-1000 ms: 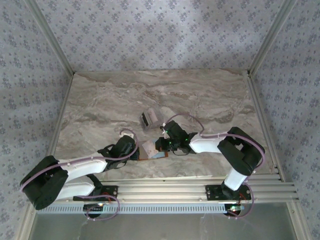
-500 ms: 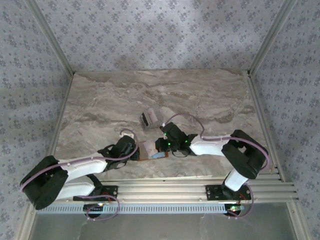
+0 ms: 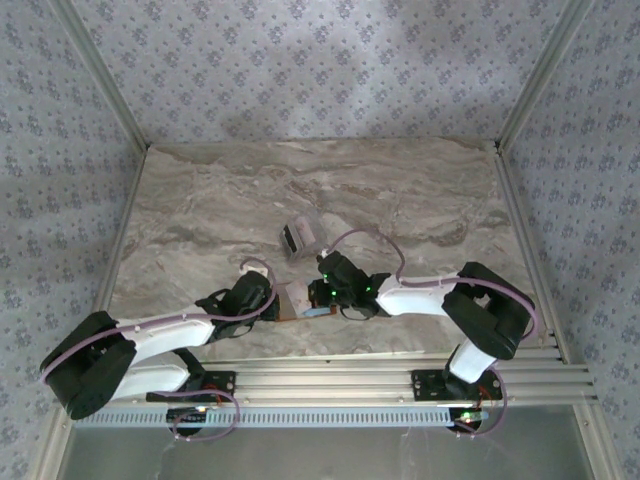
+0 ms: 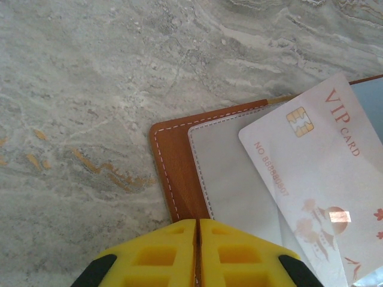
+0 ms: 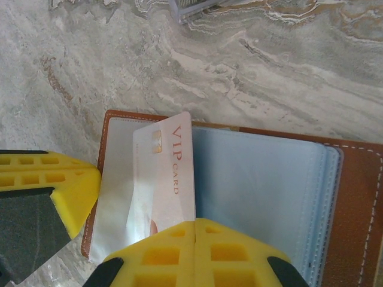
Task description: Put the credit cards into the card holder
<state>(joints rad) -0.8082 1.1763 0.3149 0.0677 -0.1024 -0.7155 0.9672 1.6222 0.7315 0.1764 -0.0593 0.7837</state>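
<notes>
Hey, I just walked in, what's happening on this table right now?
Two robot arms are loading a card holder lying open near the front of the marble table. The left gripper has its jaws shut on the holder's edge; the right gripper pinches a VIP card, its far end resting over the clear sleeve. Spare cards wait farther back.

Marbled table (image 3: 200, 200) carries card holder (image 5: 359, 197), perhaps cards (image 3: 300, 237).
</notes>
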